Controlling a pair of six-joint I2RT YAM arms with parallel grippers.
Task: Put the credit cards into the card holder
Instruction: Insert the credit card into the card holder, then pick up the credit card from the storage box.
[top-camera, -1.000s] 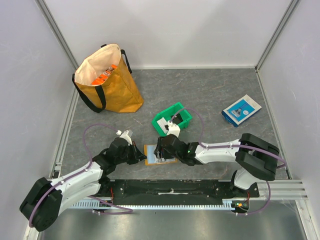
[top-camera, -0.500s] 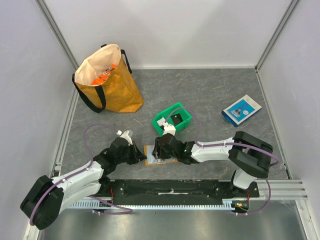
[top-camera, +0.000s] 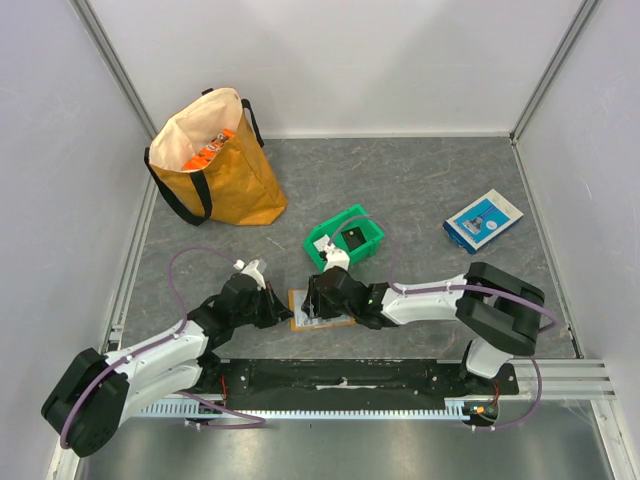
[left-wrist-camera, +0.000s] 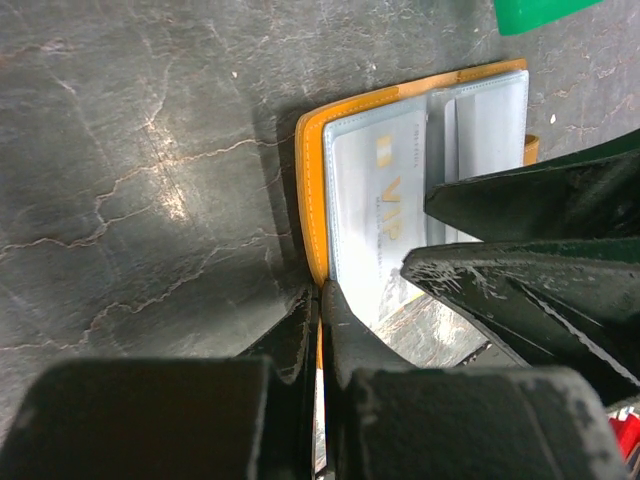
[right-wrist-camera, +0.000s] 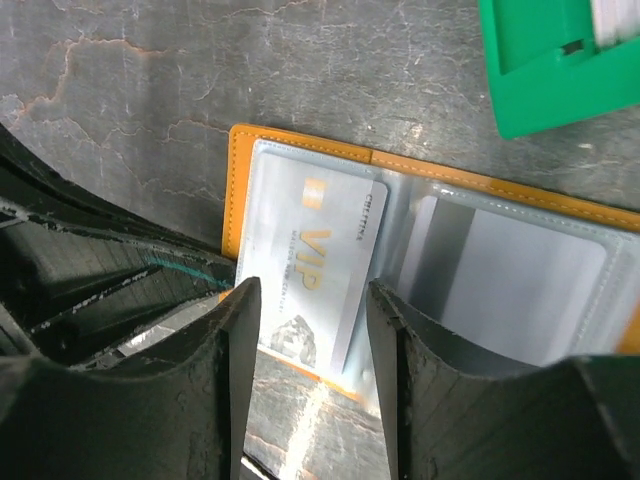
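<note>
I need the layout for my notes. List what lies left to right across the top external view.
tote bag → card holder → blue-and-white box. The green bin is left out because it overlaps the card holder.

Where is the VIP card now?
In the right wrist view, the VIP card lies on the open card holder, at its end near the left gripper, with the right gripper open astride it.
</note>
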